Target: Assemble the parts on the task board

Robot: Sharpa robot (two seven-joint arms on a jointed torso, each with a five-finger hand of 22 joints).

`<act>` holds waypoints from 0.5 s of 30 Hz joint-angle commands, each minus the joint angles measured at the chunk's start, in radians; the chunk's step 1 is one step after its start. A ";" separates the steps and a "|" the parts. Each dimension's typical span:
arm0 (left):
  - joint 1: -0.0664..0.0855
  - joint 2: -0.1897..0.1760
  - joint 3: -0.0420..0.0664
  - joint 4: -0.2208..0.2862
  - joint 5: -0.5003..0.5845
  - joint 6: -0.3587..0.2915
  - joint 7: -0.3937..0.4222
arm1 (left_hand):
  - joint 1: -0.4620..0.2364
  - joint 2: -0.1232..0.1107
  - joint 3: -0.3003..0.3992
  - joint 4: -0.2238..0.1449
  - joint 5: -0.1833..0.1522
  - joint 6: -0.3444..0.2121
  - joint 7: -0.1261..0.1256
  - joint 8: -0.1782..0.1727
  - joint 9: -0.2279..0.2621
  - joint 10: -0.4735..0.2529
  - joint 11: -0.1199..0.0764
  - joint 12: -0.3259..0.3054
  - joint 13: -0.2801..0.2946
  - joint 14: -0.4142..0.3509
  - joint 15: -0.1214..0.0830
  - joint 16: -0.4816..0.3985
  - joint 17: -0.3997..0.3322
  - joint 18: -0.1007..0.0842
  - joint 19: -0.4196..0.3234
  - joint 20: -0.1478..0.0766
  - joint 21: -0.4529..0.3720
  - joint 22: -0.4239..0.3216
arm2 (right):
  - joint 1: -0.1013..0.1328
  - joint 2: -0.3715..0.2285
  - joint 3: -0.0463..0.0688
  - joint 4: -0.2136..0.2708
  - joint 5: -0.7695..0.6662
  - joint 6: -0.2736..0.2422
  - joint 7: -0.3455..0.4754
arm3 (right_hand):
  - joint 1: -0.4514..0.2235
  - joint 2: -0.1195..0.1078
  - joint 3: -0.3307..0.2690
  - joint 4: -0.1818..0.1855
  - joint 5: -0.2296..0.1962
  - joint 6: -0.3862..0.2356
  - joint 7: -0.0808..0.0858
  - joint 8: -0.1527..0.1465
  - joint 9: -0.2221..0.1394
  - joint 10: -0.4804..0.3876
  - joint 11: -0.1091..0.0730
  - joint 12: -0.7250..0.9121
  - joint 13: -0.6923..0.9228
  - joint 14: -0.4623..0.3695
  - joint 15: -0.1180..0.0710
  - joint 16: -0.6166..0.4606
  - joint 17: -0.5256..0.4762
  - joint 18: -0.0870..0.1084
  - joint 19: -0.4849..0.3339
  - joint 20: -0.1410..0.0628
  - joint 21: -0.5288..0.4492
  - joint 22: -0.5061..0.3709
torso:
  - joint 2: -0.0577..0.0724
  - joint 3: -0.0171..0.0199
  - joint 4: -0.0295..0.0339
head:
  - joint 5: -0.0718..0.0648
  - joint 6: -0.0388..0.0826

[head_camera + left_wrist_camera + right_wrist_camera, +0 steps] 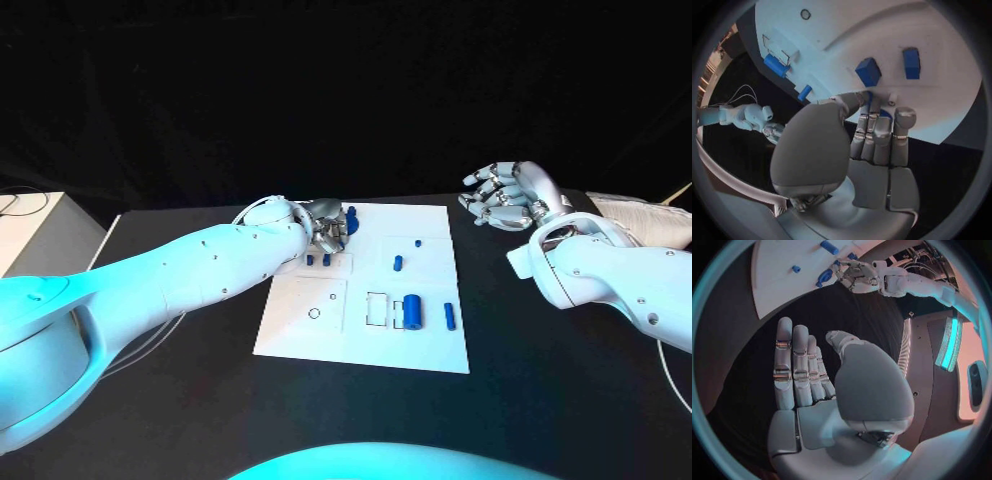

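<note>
Head view: left hand [320, 222] is pinching a blue part [351, 222] at the board [433, 350] far edge, fingertips on it. Right hand [508, 195] is hovering beside the board, fingers apart, holding nothing.

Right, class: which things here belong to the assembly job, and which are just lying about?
Part of the job:
task board
blue parts
left hand, over the board's far corner
right hand, off the board

Lying about:
white box
white cloth

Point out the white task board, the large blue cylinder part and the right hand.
white task board [368, 345], head view, bare near edge.
large blue cylinder part [413, 311], head view, its middle.
right hand [505, 197], head view, hand's middle.
</note>
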 commanded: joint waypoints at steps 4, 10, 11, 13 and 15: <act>-0.003 -0.016 0.000 0.027 0.050 -0.062 0.061 | 0.003 0.002 0.007 -0.005 -0.002 0.006 0.001 -0.010 0.004 0.014 0.001 -0.021 0.001 0.014 0.002 0.007 0.010 -0.014 0.009 0.000 0.008 0.005 | 0.000 -0.001 0.001 0.003 -0.011 0.002 0.012 | -0.009 0.000 0.002 0.002 0.004 0.003 0.004 0.005 -0.002 0.007 0.003 -0.006 -0.001 0.008 0.000 -0.006 0.001 0.018 0.007 0.003 0.004 -0.001 | -0.001 -0.0006 -0.0002 | 0.001 0.005; -0.003 -0.047 0.019 0.059 0.091 -0.067 0.072 | -0.012 -0.006 0.001 -0.002 -0.002 0.009 0.002 -0.016 0.008 0.023 0.002 -0.044 0.000 0.012 0.004 0.006 0.001 -0.014 0.005 0.002 0.006 0.002 | 0.000 -0.003 0.001 0.003 -0.011 0.002 0.012 | -0.010 0.000 0.002 0.003 0.004 0.003 0.004 0.005 -0.002 0.007 0.003 -0.006 -0.001 0.009 0.000 -0.007 0.002 0.018 0.008 0.003 0.005 -0.002 | -0.003 0.0000 0.0009 | -0.001 0.002; -0.003 -0.052 0.023 0.063 0.095 -0.066 0.072 | -0.013 -0.006 0.001 -0.002 -0.002 0.009 0.002 -0.016 0.008 0.023 0.002 -0.045 0.000 0.012 0.004 0.006 0.002 -0.014 0.006 0.002 0.007 0.003 | 0.000 -0.003 0.001 0.003 -0.011 0.002 0.012 | -0.010 0.000 0.002 0.003 0.004 0.003 0.004 0.005 -0.002 0.007 0.003 -0.006 -0.001 0.009 0.000 -0.007 0.002 0.018 0.008 0.003 0.005 -0.002 | -0.003 0.0002 0.0015 | 0.000 0.003; -0.003 -0.063 0.033 0.072 0.105 -0.063 0.071 | -0.013 -0.006 0.001 -0.002 -0.002 0.010 0.002 -0.016 0.008 0.023 0.002 -0.046 0.000 0.012 0.004 0.006 0.001 -0.014 0.007 0.002 0.007 0.004 | 0.000 -0.004 0.001 0.003 -0.011 0.002 0.011 | -0.010 0.000 0.002 0.003 0.004 0.003 0.004 0.005 -0.002 0.007 0.003 -0.006 -0.001 0.009 0.000 -0.007 0.002 0.018 0.008 0.003 0.005 -0.002 | -0.003 0.0000 0.0021 | 0.000 0.004; -0.003 -0.074 0.040 0.080 0.112 -0.059 0.069 | -0.013 -0.007 0.001 -0.002 -0.002 0.010 0.002 -0.016 0.008 0.024 0.002 -0.047 0.000 0.012 0.004 0.006 0.000 -0.014 0.007 0.002 0.007 0.004 | 0.000 -0.005 0.001 0.003 -0.011 0.002 0.011 | -0.010 0.000 0.002 0.003 0.004 0.003 0.004 0.005 -0.002 0.007 0.003 -0.006 -0.001 0.009 0.000 -0.007 0.002 0.018 0.008 0.003 0.005 -0.002 | -0.003 -0.0004 0.0026 | -0.001 0.004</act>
